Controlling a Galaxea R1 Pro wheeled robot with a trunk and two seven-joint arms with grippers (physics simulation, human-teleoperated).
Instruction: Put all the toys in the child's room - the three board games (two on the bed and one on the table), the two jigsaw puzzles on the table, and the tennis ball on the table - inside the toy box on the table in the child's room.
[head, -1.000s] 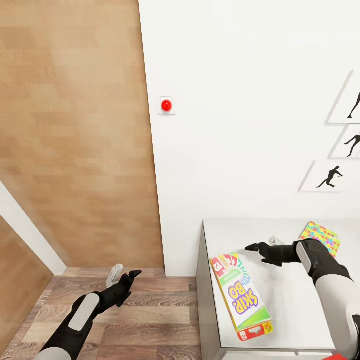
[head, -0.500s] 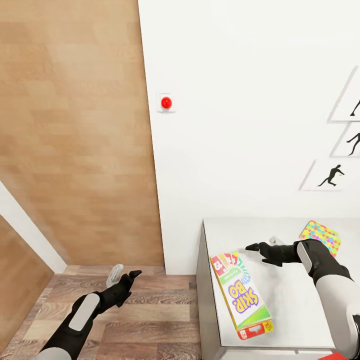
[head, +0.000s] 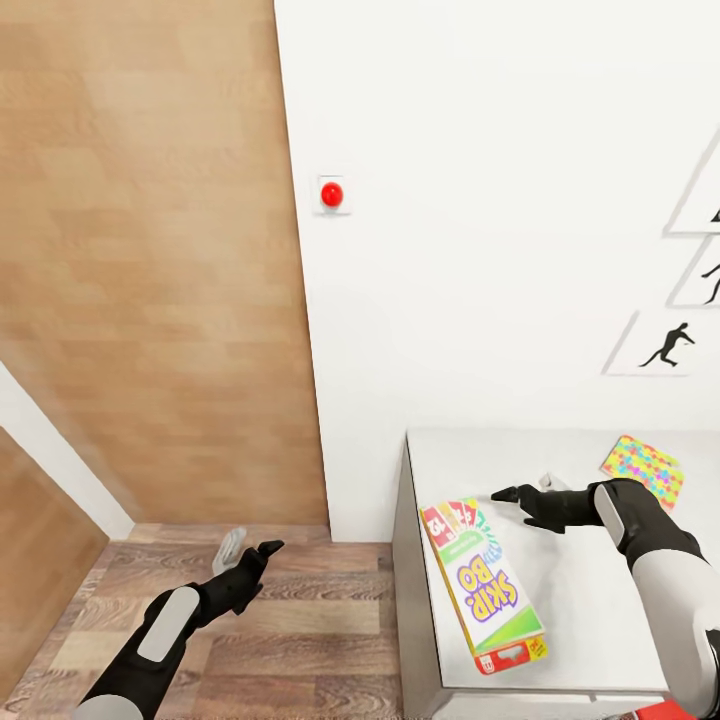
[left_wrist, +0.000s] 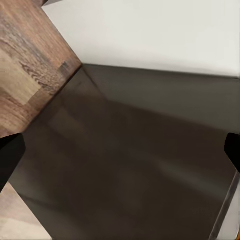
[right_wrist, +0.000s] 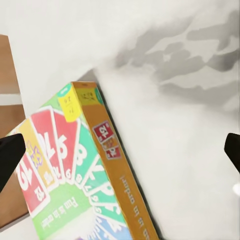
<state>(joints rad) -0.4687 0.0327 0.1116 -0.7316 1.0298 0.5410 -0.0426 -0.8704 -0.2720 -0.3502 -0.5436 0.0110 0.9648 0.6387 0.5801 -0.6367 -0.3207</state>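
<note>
On the light grey table top (head: 600, 610), the flat red-green-yellow box (head: 482, 586), printed "SKIP-BO", is laid lengthwise away from the robot, beside the spread right gripper (head: 522, 492).

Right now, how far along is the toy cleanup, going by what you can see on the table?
Nothing looks done yet. The Skip-Bo game lies flat on the table, and one jigsaw puzzle sits near the wall. The right claw hovers open over the table just beyond the game, holding nothing. The left claw hangs open above the floor. Still left: grasping the game and boxing every toy.
</note>
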